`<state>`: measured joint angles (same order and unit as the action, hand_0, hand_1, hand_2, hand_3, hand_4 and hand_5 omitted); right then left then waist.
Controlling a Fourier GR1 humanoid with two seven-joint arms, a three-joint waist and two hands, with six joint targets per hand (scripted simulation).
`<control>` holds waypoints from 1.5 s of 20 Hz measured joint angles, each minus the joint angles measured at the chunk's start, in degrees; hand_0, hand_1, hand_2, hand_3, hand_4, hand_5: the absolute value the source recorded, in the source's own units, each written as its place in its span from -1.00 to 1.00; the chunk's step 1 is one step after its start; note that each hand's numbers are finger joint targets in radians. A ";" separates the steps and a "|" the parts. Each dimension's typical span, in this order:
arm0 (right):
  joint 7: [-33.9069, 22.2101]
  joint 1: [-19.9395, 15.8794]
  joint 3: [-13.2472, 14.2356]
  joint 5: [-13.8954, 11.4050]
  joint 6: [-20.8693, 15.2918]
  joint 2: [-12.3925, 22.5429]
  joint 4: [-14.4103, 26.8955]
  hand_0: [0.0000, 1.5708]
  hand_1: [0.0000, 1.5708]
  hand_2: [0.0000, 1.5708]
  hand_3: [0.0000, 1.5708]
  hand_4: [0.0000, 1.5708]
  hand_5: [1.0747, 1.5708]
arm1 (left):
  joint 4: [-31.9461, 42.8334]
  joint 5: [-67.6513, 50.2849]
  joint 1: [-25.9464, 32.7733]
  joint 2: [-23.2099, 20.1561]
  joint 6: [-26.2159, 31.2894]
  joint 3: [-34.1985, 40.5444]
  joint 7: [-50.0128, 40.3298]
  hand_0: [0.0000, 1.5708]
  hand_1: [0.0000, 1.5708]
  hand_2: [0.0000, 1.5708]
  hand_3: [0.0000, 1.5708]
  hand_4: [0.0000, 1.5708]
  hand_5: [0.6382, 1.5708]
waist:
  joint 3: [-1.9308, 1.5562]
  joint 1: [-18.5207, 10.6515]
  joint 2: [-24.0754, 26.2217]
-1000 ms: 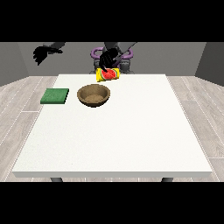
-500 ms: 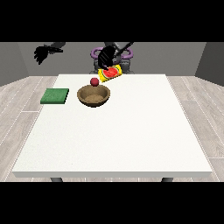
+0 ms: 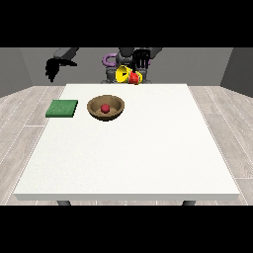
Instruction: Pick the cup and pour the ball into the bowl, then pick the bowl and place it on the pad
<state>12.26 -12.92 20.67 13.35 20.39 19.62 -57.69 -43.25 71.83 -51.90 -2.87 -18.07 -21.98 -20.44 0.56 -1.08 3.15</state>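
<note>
One bowl (image 3: 105, 107) holds one red ball (image 3: 105, 108); one green pad (image 3: 62, 108) beside; my hand at upper centre (image 3: 142, 58) grips one tipped yellow cup (image 3: 124, 75); my hand at upper left (image 3: 53, 67) hangs raised, fingers relaxed.

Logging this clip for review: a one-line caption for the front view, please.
Red ball lies in the wooden bowl; yellow cup tipped beside the hand at the view's right.

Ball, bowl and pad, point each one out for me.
ball (image 3: 105, 108), front view, middle of the red ball lying in the bowl
bowl (image 3: 117, 112), front view, brown inner wall to the ball's right
pad (image 3: 62, 108), front view, middle of the green top
</note>
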 measured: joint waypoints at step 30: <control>10.39 -16.20 -0.53 -2.81 -19.41 -10.91 14.30 -1.00 -1.00 -1.00 -1.00 -0.80 0.97 | -30.37 -64.81 27.25 -1.69 11.21 17.87 33.05 -1.00 -1.00 -1.00 -1.00 -1.00 0.99 | -0.59 -8.76 -14.84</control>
<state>22.65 -29.12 20.15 10.54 0.98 8.71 -43.39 -73.62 7.02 -24.65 -4.56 -6.86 -4.10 12.61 -0.02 -9.84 -11.69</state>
